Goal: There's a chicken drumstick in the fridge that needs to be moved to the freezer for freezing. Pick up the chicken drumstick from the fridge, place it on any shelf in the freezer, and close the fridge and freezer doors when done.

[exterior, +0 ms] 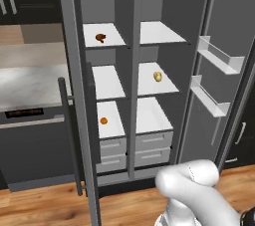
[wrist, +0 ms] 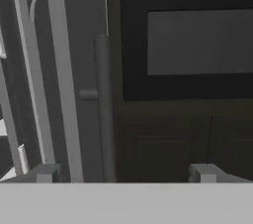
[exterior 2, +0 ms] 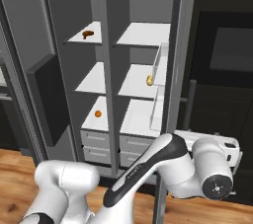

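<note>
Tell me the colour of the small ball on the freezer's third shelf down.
Orange ball; clearest in the left base view.

left base view from behind-left, right base view from behind-right, both facing open fridge (exterior: pixel 164 60) and freezer (exterior: pixel 107 60), hand view close on door handle (wrist: pixel 103 109)

Grey fridge (exterior: pixel 164 1) and freezer (exterior: pixel 97 1), white shelves (exterior: pixel 108 81). Dark reddish-brown chicken drumstick (exterior: pixel 100 37), yellow-tan oval (exterior: pixel 157 76), small orange ball (exterior: pixel 103 120). Grey drawers (exterior: pixel 112 147). Warm brown wood-plank floor (exterior: pixel 40 205). Mottled grey tabletop (exterior: pixel 27 83). Black oven (exterior 2: pixel 230 50).
</note>
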You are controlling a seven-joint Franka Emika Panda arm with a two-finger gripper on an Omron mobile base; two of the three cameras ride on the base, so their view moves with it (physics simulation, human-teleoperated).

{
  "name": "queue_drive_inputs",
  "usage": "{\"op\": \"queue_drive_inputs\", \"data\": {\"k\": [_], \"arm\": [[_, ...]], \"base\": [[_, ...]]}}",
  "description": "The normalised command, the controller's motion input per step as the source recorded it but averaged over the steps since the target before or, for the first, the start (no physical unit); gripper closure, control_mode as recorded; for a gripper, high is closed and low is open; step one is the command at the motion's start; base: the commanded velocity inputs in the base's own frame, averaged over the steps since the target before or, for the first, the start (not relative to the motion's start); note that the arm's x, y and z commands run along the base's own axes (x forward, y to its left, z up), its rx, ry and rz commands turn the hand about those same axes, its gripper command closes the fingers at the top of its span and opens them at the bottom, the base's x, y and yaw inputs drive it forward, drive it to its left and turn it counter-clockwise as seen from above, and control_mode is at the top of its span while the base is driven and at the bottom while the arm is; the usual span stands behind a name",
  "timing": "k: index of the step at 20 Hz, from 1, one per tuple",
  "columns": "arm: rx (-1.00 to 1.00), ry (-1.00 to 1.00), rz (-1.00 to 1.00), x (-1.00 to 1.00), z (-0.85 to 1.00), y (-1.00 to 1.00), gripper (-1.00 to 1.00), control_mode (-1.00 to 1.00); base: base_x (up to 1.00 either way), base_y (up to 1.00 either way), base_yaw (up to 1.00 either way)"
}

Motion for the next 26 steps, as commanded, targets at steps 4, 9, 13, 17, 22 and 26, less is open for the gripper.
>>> {"op": "queue_drive_inputs", "data": {"k": [4,9,13,17,22,26], "arm": [[0.00,-0.12,0.05,0.67,-0.41,-0.48,-1.00,-1.00],[0.00,-0.06,0.13,0.77,-0.43,-0.39,-1.00,-1.00],[0.07,-0.02,0.29,0.56,-0.31,-0.42,-1.00,-1.00],[0.05,0.00,0.28,0.62,-0.31,-0.39,-1.00,-1.00],[0.02,0.00,0.21,0.53,-0.26,-0.44,-1.00,-1.00],[0.00,-0.04,0.13,0.50,-0.34,-0.20,-1.00,-1.00]], "base": [[0.00,0.00,0.00],[0.00,0.00,0.00],[0.00,0.00,0.00],[0.00,0.00,0.00],[0.00,0.00,0.00],[0.00,0.00,0.00]]}}
